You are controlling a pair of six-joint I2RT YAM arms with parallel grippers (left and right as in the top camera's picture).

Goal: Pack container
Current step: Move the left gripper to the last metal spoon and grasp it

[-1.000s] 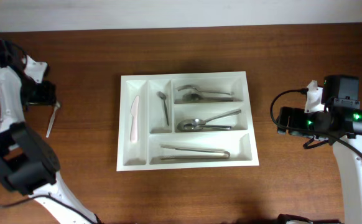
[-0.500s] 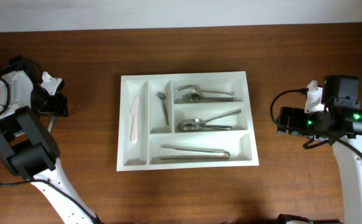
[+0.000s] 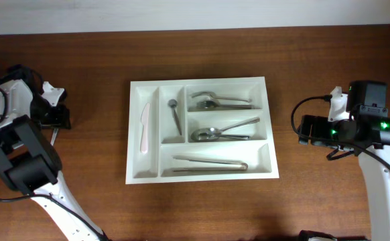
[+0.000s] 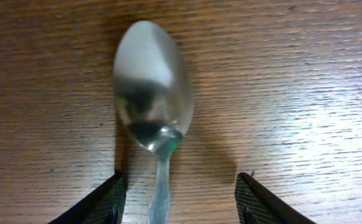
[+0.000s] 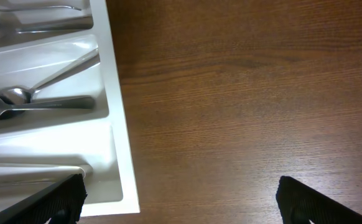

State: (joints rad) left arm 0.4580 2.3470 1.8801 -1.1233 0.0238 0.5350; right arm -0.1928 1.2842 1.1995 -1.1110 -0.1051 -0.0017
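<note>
Straddling a spoon [image 4: 153, 81] with the left tool [image 4: 184, 202]: fingers [image 4: 103, 208] spread apart, one on each side of the handle, neither seen touching it, nothing clamped yet. Lying flat on the bare worktop [image 4: 293, 93], well out to the left of the tray [image 3: 198, 82]. Running lengthwise through the gap, bowl ahead of the fingertips, handle passing back between them, so square across the closing direction. Seemingly about parallel to the tray's two narrow slots, though mostly hidden under the tool from above.

Right tool [image 5: 181, 202]: likewise spread wide and holding nothing, parked near the tray's right wall, on the far side of the tray from the spoon. Left arm far the nearer of the two, so plainly its job.

Judged step: closing on the handle, then lifting and carrying rightward to the tray. Tray already part filled: a white knife [image 3: 144, 127] in the outermost narrow slot, a teaspoon [image 3: 175, 115] in the slot next to it, more cutlery in the three wide bays. Probably little turning needed on arrival if bound for a narrow slot. Risk: a thin handle flat on wood, easy to pinch badly or send skidding.
</note>
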